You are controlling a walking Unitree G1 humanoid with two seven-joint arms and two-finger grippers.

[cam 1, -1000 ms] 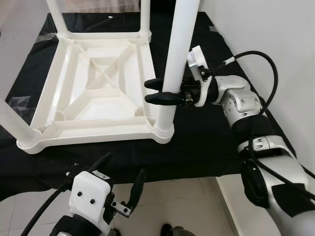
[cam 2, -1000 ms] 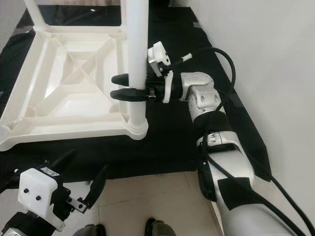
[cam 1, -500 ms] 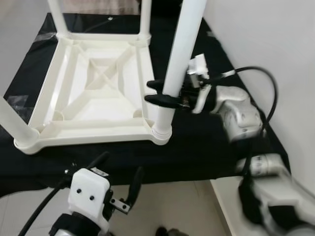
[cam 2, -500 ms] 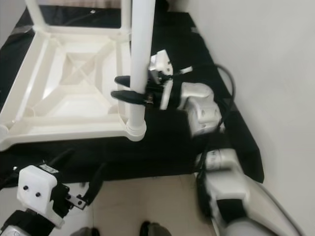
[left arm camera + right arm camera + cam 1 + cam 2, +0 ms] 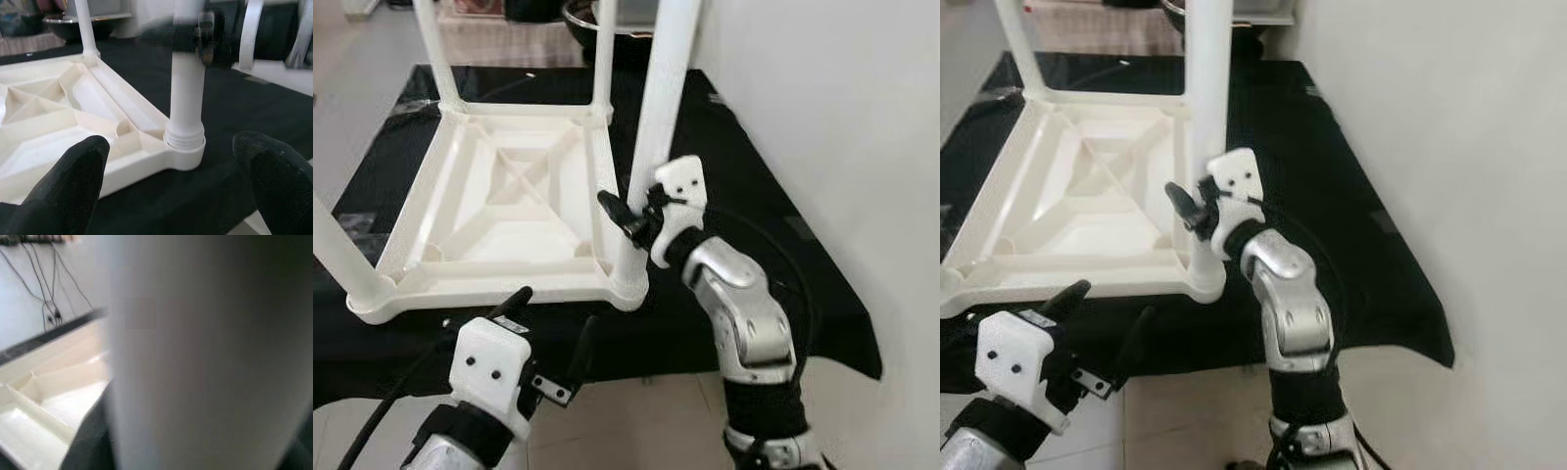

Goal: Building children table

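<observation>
Already the build looks close to finished: the white table top [image 5: 499, 211] lies upside down on a black cloth [image 5: 754, 245] on a table, and a white leg stands upright in each of its four corner sockets. Two far legs [image 5: 602, 59] rise at the back corners, one near leg [image 5: 337, 250] at the robot's left, and the near right leg [image 5: 656, 127] sits in its ribbed socket [image 5: 184, 142], which the left wrist view shows seated snug in the corner.

The right claw [image 5: 631, 217] is at that near right leg, low on its shaft, its black fingers [image 5: 615, 208] on either side of it; whether they pinch the leg or merely straddle it I cannot tell, since the close view from that wrist is a blur of white. The left claw [image 5: 548, 343] hangs spread wide and holding nothing, just short of the cloth's near edge.

What seems left, by my reckoning, is pressing this last leg fully home, and then turning the table onto its feet.
</observation>
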